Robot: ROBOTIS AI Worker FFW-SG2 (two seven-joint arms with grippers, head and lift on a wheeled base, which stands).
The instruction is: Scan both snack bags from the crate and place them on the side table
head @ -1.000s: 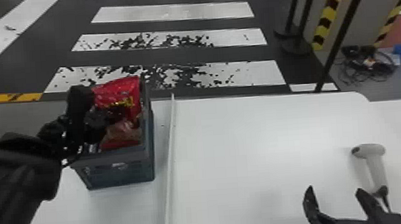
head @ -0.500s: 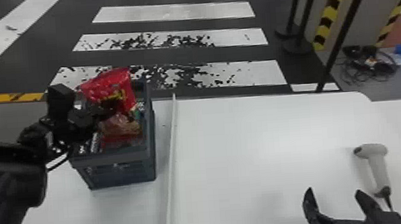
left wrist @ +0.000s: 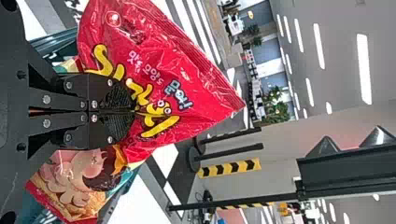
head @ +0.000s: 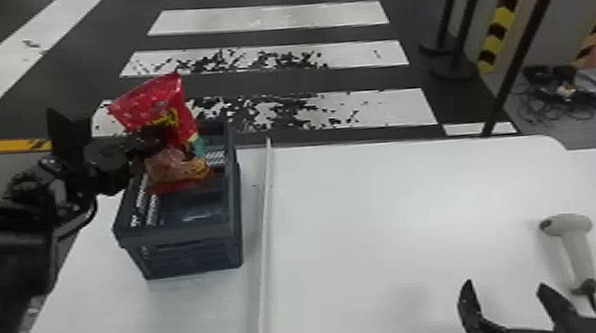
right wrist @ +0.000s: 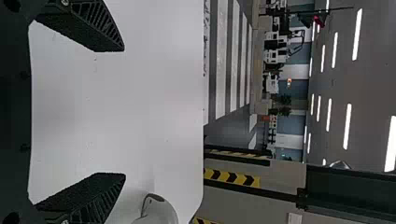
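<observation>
Raised higher, red snack bag (head: 145,106), yellow lettering (left wrist: 161,127), over crate (head: 179,234)

the snack bag (left wrist: 187,60) looks like glossy, crinkled plastic; the table (head: 393,247) looks smooth and white.

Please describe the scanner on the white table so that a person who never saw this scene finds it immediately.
Look at the white table, on the robot's right side. There, near the open right claw, lies the scanner. It is pale grey with a rounded head, while the neighbouring claw is black.
</observation>
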